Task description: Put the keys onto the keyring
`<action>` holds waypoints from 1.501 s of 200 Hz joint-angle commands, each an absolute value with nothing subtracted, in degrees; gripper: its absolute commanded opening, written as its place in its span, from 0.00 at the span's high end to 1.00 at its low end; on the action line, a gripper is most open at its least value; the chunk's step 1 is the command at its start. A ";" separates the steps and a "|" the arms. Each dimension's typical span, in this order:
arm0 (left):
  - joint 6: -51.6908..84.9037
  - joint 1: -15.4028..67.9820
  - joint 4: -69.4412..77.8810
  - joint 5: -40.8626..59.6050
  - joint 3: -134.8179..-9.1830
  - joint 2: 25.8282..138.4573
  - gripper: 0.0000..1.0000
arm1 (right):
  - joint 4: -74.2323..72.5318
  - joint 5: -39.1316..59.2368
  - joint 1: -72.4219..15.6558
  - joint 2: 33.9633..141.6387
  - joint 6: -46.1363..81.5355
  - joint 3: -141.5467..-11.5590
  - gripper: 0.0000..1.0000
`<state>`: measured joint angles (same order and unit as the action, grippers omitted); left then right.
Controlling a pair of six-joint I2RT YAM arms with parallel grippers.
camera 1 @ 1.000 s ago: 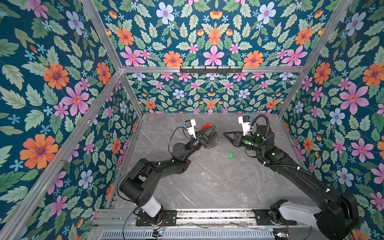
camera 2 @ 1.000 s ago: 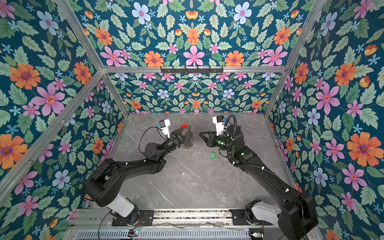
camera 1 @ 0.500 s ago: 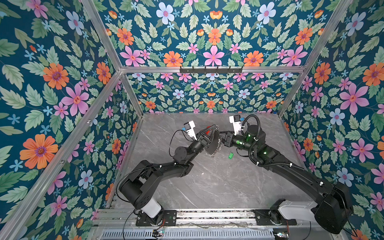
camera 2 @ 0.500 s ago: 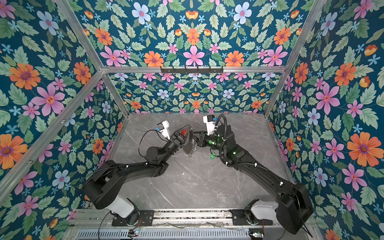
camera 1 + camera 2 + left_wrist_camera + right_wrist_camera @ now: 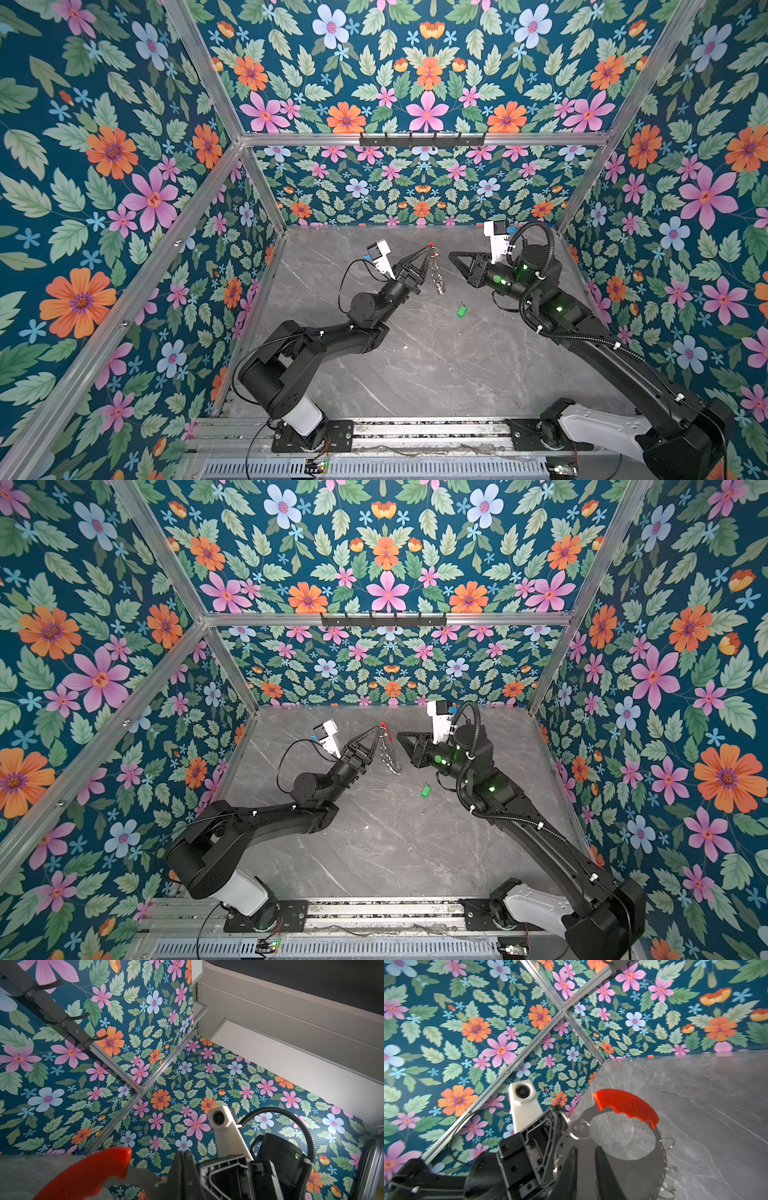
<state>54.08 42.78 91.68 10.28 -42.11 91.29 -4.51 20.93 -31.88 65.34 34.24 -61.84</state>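
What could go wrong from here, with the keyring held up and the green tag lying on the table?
1. The left gripper pinches the keyring only near its top, so the hanging hoop may swing or slip when something touches it.
2. The green tag is tiny and lies flat on the table; the empty right gripper may miss it or flick it away.

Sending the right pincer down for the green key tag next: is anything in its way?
Nothing visible. The green key tag lies alone on the bare table, near the right pincer, which is empty. The keyring hangs from the left pincer, off to one side.
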 commanded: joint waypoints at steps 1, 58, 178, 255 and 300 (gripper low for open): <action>55.60 42.80 95.63 11.07 -43.06 91.69 1.00 | -5.90 26.15 -31.82 66.70 34.31 -63.91 0.79; 56.25 42.84 95.62 11.77 -44.00 91.49 1.00 | -8.66 28.40 -31.49 69.31 37.38 -65.29 0.79; 57.72 42.91 95.63 11.68 -45.25 92.72 1.00 | -18.71 32.95 -30.79 72.65 43.08 -64.16 0.92; 58.63 43.30 95.63 11.43 -45.27 93.84 1.00 | -24.23 36.21 -30.23 75.55 46.75 -64.49 0.91; 57.89 43.24 95.63 10.84 -44.53 93.62 1.00 | -23.86 36.35 -29.45 75.46 46.89 -64.42 0.81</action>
<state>58.28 42.81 94.41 7.07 -45.01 93.89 -19.70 34.41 -29.76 75.44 45.19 -64.10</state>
